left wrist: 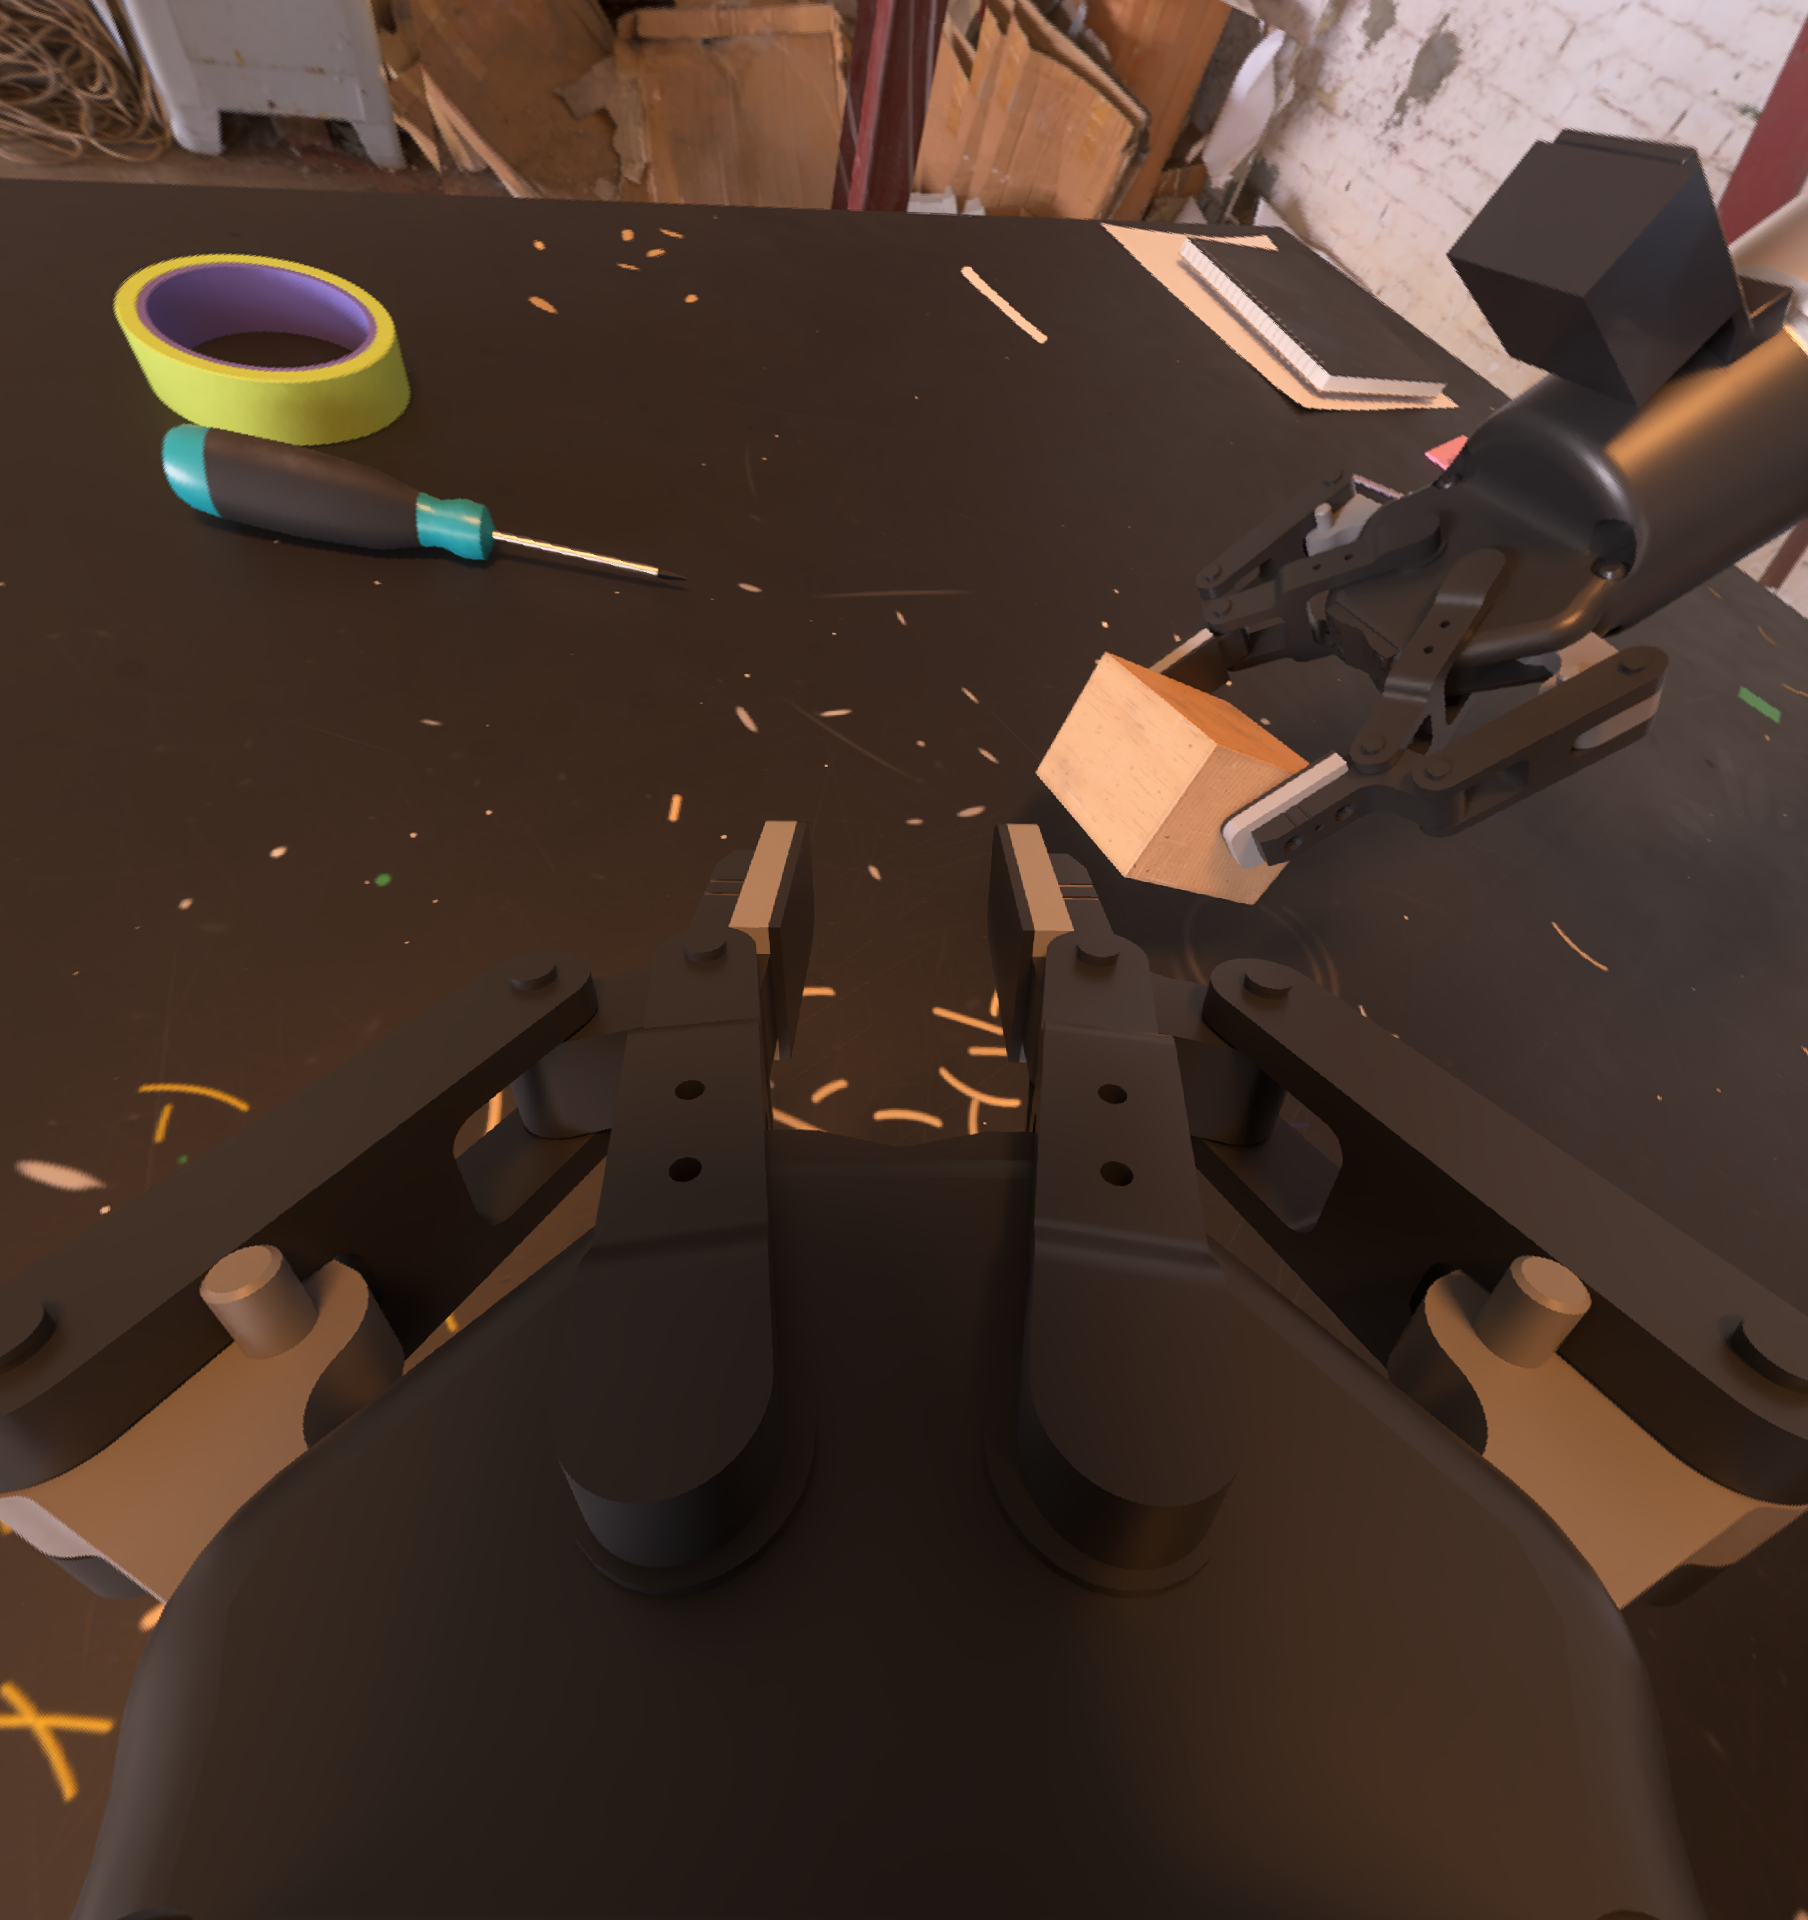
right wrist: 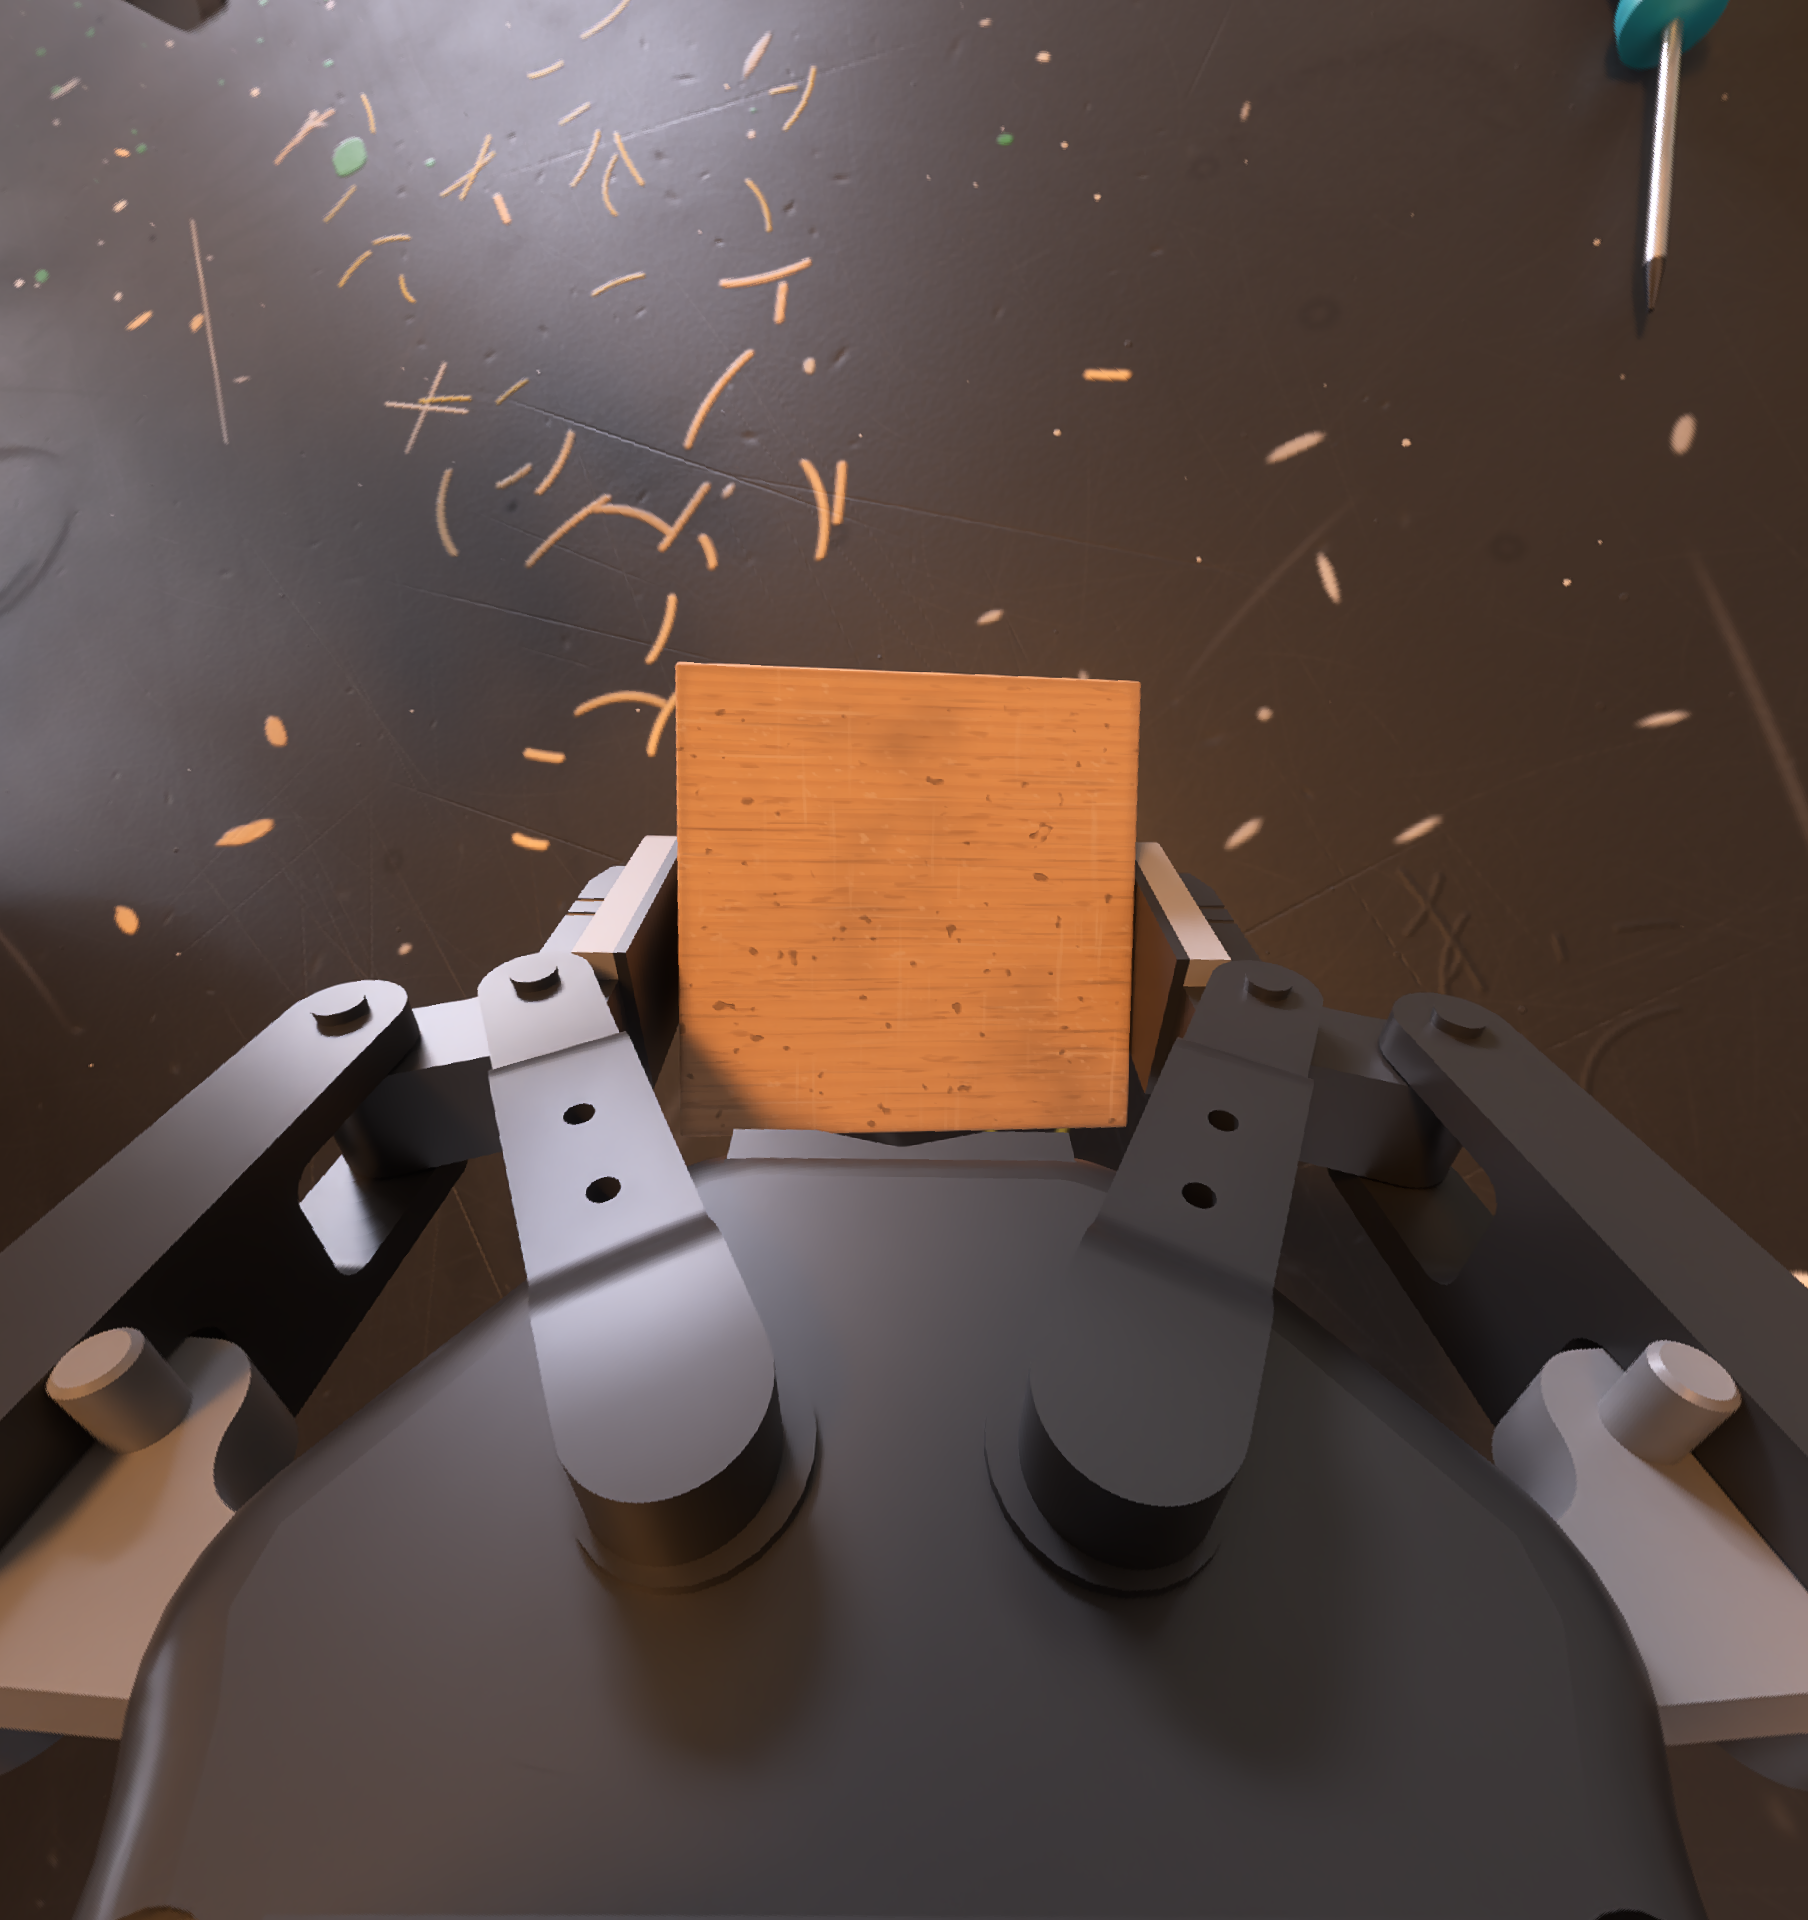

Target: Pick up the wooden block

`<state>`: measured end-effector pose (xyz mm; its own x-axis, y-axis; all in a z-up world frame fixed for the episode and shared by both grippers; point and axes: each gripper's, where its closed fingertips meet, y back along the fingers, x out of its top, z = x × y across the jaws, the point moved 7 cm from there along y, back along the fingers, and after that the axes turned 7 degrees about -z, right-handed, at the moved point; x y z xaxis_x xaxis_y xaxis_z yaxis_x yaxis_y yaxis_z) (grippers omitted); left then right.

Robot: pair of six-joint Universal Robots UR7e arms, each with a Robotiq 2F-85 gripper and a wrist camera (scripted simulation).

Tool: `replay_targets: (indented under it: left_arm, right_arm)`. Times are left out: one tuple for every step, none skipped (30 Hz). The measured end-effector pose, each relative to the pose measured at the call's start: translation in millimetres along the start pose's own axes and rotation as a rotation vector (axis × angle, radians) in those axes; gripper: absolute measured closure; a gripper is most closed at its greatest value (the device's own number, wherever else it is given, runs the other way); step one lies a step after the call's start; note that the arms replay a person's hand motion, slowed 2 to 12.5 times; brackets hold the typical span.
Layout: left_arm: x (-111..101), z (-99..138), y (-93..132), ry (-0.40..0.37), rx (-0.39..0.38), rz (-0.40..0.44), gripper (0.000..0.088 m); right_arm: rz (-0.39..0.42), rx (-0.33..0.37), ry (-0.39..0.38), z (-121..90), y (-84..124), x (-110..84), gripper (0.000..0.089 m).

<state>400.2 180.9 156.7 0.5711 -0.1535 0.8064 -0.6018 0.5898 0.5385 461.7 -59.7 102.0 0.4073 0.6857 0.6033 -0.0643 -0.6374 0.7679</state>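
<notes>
The right hand (right wrist: 905, 914) is clenched on the wooden block (right wrist: 905, 899), one pad pressed flat to each side face. From the left wrist view the wooden block (left wrist: 1165, 784) looks tilted, one corner low, and seems to sit just clear of the dark tabletop (left wrist: 567, 727) (whether that low corner touches, I cannot tell). Only one of the right hand's (left wrist: 1255, 748) fingertips (left wrist: 1284, 805) shows plainly there; the other lies behind the block.

The left hand (left wrist: 895, 894) hangs released and grasping nothing, its fingers parted over bare, paint-flecked tabletop, well short of the block.

Room to move is good toward the middle: a wide bare stretch separates the block from the screwdriver (left wrist: 360, 504) and the yellow tape roll (left wrist: 261, 348), which lie close together, well apart to the far left. A notebook (left wrist: 1305, 312) lies near the far edge of the tabletop, behind the right arm.

In the right wrist view the screwdriver (right wrist: 1658, 156) is cut off at the top edge, only its shaft and a bit of teal collar showing. The block's underside is hidden in both views.
</notes>
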Motion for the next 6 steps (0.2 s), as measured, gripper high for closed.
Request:
replay_targets:
  left_arm:
    - [0.1, -1.0, 0.5, 0.006, 0.007, 0.002, 0.0561]
    - [0.1, -2.3, 1.1, 0.012, 0.015, 0.005, 0.0551]
    - [0.0, -3.3, 1.4, 0.016, 0.020, 0.007, 0.0540]
    - [-0.1, -3.7, 1.6, 0.019, 0.024, 0.009, 0.0531]
    - [0.2, -4.3, 2.1, 0.023, 0.028, 0.014, 0.0522]
    - [1.0, -5.1, 2.9, 0.026, 0.033, 0.020, 0.0513]
  right_arm:
    - [-0.004, -0.003, -0.004, 1.0, -0.6, -1.0, 0.0224]
    - [-0.007, -0.004, -0.008, 1.8, -1.2, -1.8, 0.0224]
    - [-0.009, -0.005, -0.011, 2.2, -1.9, -2.3, 0.0224]
    - [-0.011, -0.005, -0.012, 2.5, -2.6, -2.7, 0.0224]
    - [-0.013, -0.005, -0.013, 2.8, -3.2, -3.0, 0.0224]
    - [-0.016, -0.006, -0.014, 3.2, -3.7, -3.5, 0.0224]
